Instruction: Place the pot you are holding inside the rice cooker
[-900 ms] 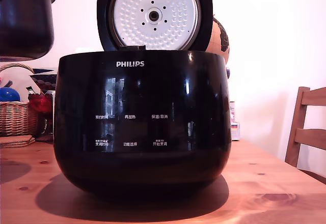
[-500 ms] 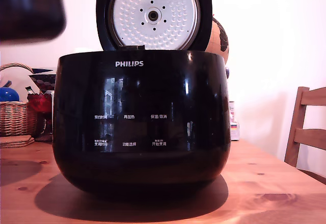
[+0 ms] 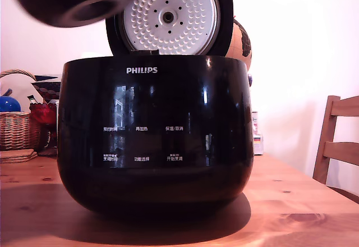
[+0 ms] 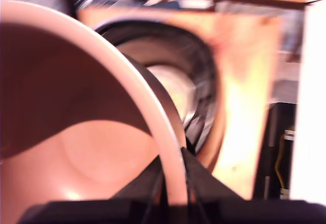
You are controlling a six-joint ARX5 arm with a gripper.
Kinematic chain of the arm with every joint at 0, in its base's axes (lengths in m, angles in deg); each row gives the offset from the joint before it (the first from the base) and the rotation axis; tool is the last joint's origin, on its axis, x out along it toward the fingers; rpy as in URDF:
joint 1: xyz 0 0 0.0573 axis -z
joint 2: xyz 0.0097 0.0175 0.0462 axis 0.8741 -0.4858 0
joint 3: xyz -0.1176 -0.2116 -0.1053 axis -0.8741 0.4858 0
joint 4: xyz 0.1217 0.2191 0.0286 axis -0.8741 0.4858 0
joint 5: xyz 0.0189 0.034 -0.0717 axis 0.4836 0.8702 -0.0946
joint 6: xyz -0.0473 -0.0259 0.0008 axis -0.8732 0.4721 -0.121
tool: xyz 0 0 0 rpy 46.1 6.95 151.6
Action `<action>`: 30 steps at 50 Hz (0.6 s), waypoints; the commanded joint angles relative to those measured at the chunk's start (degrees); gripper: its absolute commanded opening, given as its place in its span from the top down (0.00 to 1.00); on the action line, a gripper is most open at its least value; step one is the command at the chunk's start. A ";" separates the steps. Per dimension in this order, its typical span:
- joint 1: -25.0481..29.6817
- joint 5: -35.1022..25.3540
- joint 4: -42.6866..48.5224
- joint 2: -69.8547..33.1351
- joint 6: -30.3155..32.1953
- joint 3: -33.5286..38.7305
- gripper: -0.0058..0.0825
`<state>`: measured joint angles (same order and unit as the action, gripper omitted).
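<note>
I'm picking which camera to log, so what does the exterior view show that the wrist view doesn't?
Only the exterior view shows the rice cooker from the front: PHILIPS name, button labels, and raised lid with its dimpled plate, plus the wicker basket and chair. Only the wrist view shows the pot interior and the end effector clamped on its rim. Both show the pot above the wooden table near the cooker's opening.
</note>
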<state>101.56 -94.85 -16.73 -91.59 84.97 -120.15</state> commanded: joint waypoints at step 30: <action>6.38 0.92 -4.37 -6.34 0.50 -1.73 0.96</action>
<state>107.81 -93.96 -19.18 -97.79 84.44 -120.15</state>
